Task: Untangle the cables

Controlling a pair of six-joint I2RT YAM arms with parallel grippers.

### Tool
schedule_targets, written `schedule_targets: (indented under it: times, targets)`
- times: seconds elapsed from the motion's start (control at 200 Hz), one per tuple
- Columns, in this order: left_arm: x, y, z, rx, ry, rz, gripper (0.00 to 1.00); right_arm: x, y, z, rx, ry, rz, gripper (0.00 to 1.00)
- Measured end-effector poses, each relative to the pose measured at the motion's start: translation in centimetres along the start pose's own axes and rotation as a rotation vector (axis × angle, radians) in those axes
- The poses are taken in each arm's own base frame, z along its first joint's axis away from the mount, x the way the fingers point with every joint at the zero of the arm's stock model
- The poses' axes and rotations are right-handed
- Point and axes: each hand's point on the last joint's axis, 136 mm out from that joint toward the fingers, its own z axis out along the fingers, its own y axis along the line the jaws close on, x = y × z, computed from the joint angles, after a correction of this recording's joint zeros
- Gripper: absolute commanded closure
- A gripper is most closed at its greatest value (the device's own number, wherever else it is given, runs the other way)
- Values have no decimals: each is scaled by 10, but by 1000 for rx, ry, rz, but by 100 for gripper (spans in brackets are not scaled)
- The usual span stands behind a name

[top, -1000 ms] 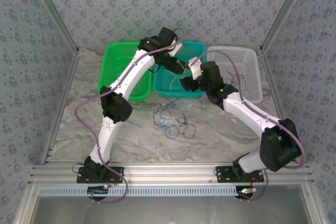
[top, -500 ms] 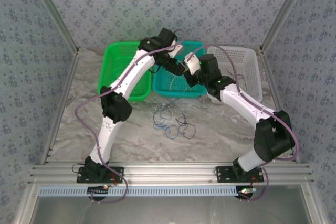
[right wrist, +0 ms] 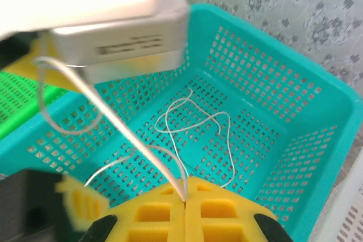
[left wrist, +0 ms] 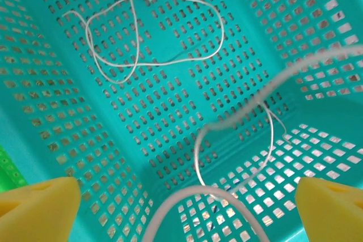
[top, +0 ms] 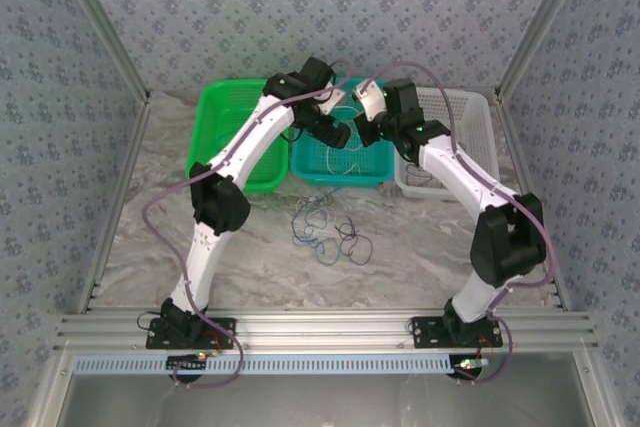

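Table [top: 400,259]: marbled; arm bases at its near edge
Tangle [top: 326,229]: blue and dark cables in loose overlapping loops on the table, just in front of the teal basket; well apart from both grippers
Right gripper [right wrist: 184,199]: over the teal basket's right side; yellow pads pressed together, a white cable nipped in the seam between them
White cable [right wrist: 116,123]: runs from that pinch up and left to the underside of the left gripper, then droops in a loop over the basket; whether it touches the left pads I cannot tell
Left gripper [left wrist: 184,205]: beside the right one, above the basket; pads spread wide, nothing clamped; a blurred white strand crosses the gap
Teal basket [top: 340,179]: middle of three; green basket [top: 235,162] on its left, white basket [top: 475,122] on its right
Floor loops [left wrist: 170,63]: thin white cable lying slack on the teal floor
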Motion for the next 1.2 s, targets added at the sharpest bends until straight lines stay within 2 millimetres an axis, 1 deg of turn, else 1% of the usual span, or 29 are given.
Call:
schedule_targets:
  times: [0.075,0.18,0.265,0.315,0.335,0.44,0.46,0.49,0.495,0.5,0.515,0.535,0.555,0.58,0.655,0.745,0.815,0.949,1.084,1.154,1.199]
  targets:
    - [4,4,-1,-14,10,-1,1,9,-2,11,-13,45,11,99]
    - [6,13,-9,-53,7,-8,1,35,2,24,-41,133,29,100]
    - [4,22,-21,-91,-16,-23,1,50,5,27,-56,178,41,99]
    - [1,27,-29,-108,-35,-33,1,56,5,27,-61,194,47,96]
    - [0,29,-33,-116,-44,-38,1,58,5,27,-64,199,52,93]
    - [-7,37,-46,-135,-86,-60,1,63,4,26,-70,222,82,68]
    - [-8,38,-49,-137,-95,-66,1,64,4,26,-71,228,83,62]
    - [-9,39,-50,-138,-105,-73,1,64,4,26,-72,235,88,49]
    - [-10,40,-51,-138,-107,-75,1,64,4,26,-72,236,93,49]
    - [-10,40,-51,-138,-109,-76,1,64,3,26,-71,237,102,45]
    - [-10,40,-52,-138,-113,-79,1,64,3,26,-71,238,97,39]
    - [-10,39,-52,-137,-117,-83,1,64,2,27,-69,241,111,34]
    - [-10,39,-53,-137,-120,-86,1,62,1,26,-67,240,109,32]
    - [-9,39,-53,-135,-121,-90,1,62,1,26,-66,241,116,32]
    - [-5,37,-54,-130,-123,-101,1,58,0,24,-62,239,134,37]
    - [0,36,-57,-125,-125,-109,1,54,-2,20,-58,228,154,36]
    - [3,31,-59,-100,-122,-106,1,50,-1,15,-60,220,165,35]
    - [0,22,-61,-45,-138,-103,1,39,1,5,-68,190,175,35]
    - [-3,19,-58,-15,-161,-134,1,37,10,5,-95,184,170,34]
    - [-2,23,-59,-9,-175,-171,1,35,18,7,-119,182,163,33]
    - [0,28,-64,-8,-188,-203,1,34,26,11,-140,180,156,32]
